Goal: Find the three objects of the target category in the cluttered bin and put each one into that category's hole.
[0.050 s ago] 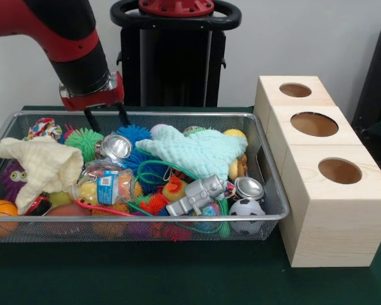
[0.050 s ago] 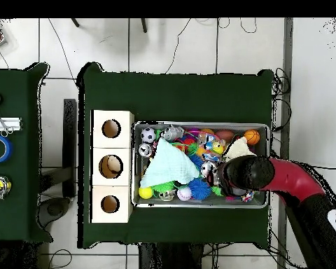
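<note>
Silvery metal marks the likeliest targets: one crushed can (image 1: 116,147) lies just below and slightly to the picture's right of the gripper (image 1: 106,117) in the front view, mouth facing the camera and tilted, and a second can (image 1: 248,188) sits well apart, near the bin's corner beside the soccer ball (image 1: 246,208). Which category is wanted cannot be told. The two thin black fingers (image 1: 89,119) hang spread and empty above the wire bin (image 1: 270,217). A teal cloth (image 1: 193,152) drapes the middle, a cream cloth (image 1: 41,168) the other end. Three-holed wooden boxes (image 1: 317,190) stand touching the bin, so any pick probably travels across it.
</note>
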